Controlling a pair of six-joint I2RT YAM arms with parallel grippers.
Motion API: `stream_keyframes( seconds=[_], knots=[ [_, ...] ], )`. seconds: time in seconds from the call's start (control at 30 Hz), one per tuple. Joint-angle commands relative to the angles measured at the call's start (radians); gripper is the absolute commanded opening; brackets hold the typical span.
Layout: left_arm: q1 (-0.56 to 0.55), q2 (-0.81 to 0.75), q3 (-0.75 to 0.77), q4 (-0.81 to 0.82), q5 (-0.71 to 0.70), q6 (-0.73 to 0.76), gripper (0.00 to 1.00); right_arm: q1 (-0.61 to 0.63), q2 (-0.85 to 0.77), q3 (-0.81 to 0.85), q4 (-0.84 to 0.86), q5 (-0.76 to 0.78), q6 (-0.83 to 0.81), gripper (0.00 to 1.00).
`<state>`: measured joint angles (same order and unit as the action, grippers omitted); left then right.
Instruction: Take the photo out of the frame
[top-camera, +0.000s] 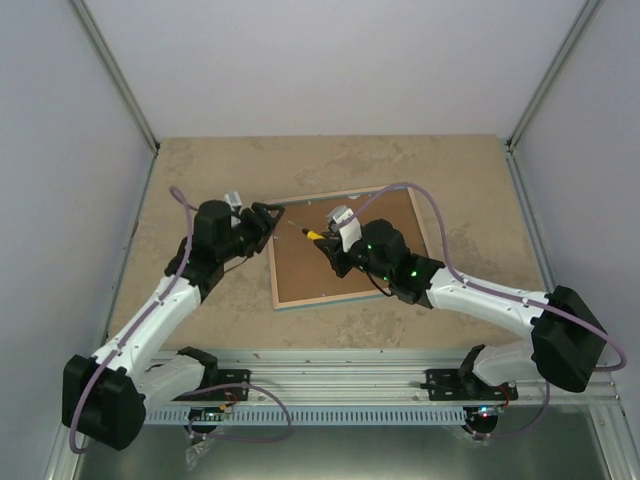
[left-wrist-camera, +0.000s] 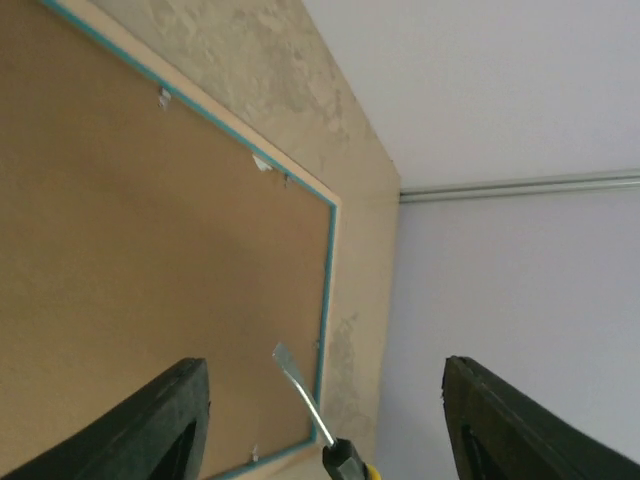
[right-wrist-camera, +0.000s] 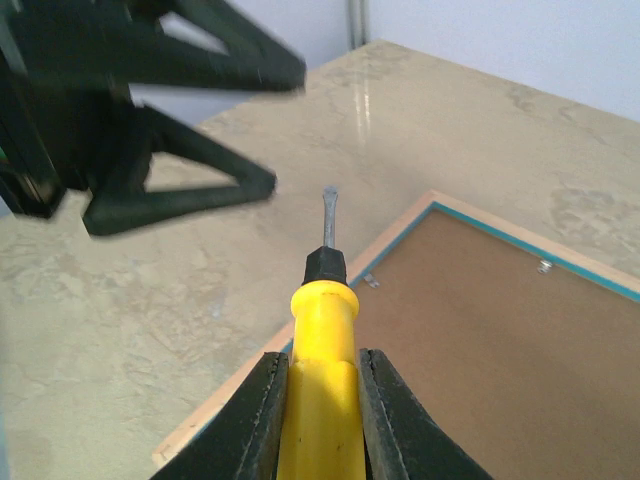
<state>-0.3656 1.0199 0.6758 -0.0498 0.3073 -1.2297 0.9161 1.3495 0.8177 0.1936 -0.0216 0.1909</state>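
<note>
Walls (top-camera: 330, 60): pale, plain, closing in the back and both sides
Table (top-camera: 200, 170): beige mottled stone-look top; everything below sits on or over it
Frame (top-camera: 305, 275): lies flat near mid-table, a little right of centre and turned slightly askew; back side up, brown board edged in pale wood, with a thin turquoise line between board and wood
Photo: not in view, the frame's front is against the table
Left arm (top-camera: 150, 325): reaches in from the near left toward the frame's far-left corner
Right arm (top-camera: 490, 300): reaches in from the near right, wrist over the board; a purple cable (top-camera: 430, 215) loops above it
Left gripper (top-camera: 272, 220): just off the frame's far-left corner, fingers spread wide with nothing between them; the blade tip is close by but apart from both fingers
Right gripper (right-wrist-camera: 320, 358): over the middle of the board, fingers closed tight on the tool's handle
Screwdriver (right-wrist-camera: 322, 310): yellow handle, black collar, flat steel blade; held high and pointing at the far-left corner and the left gripper; the tip is clear of the frame
Tabs (left-wrist-camera: 262, 165): small pale clips along the board's edge, too small to tell how they are set
</note>
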Motion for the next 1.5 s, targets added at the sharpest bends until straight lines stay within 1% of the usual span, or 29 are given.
stream_keyframes(
  seconds=[0.0,0.07,0.13,0.27,0.37,0.47,0.53,0.63,0.73,0.87,0.97,1.2,1.3,1.47],
  knots=[
    [0.036,0.071,0.147,-0.248,-0.042,0.323,0.69,-0.012,0.010,0.043,-0.069,0.057,-0.004,0.00],
    [0.039,0.115,0.201,-0.338,-0.082,0.421,0.72,-0.012,0.012,0.048,-0.091,0.069,-0.005,0.00],
    [0.040,0.145,0.227,-0.377,-0.112,0.515,0.77,-0.012,0.015,0.048,-0.110,0.085,-0.012,0.01],
    [0.040,0.212,0.261,-0.425,-0.135,0.603,0.81,-0.016,0.013,0.044,-0.131,0.100,-0.045,0.01],
    [0.040,0.264,0.275,-0.459,-0.160,0.635,0.84,-0.019,0.012,0.057,-0.155,0.080,-0.085,0.00],
    [0.040,0.323,0.279,-0.470,-0.177,0.656,0.84,-0.020,0.014,0.054,-0.169,0.077,-0.119,0.01],
    [0.040,0.360,0.280,-0.474,-0.184,0.650,0.83,-0.021,0.013,0.039,-0.169,0.062,-0.135,0.01],
    [0.040,0.412,0.269,-0.468,-0.157,0.634,0.83,-0.021,0.016,0.033,-0.184,0.050,-0.152,0.00],
    [0.040,0.471,0.269,-0.473,-0.176,0.650,0.81,-0.024,-0.003,-0.023,-0.156,0.064,-0.143,0.00],
    [0.040,0.552,0.272,-0.495,-0.228,0.689,0.80,-0.035,-0.009,-0.053,-0.122,0.035,-0.142,0.00],
    [0.040,0.599,0.277,-0.496,-0.220,0.709,0.77,-0.037,0.011,-0.035,-0.145,0.023,-0.152,0.00],
    [0.040,0.686,0.301,-0.482,-0.163,0.749,0.68,-0.054,0.040,-0.030,-0.113,0.024,-0.147,0.00],
    [0.039,0.707,0.316,-0.491,-0.142,0.769,0.61,-0.058,0.053,-0.021,-0.111,0.027,-0.148,0.00],
    [0.033,0.707,0.316,-0.515,-0.133,0.812,0.41,-0.061,0.063,-0.021,-0.104,0.029,-0.132,0.01]
  ],
)
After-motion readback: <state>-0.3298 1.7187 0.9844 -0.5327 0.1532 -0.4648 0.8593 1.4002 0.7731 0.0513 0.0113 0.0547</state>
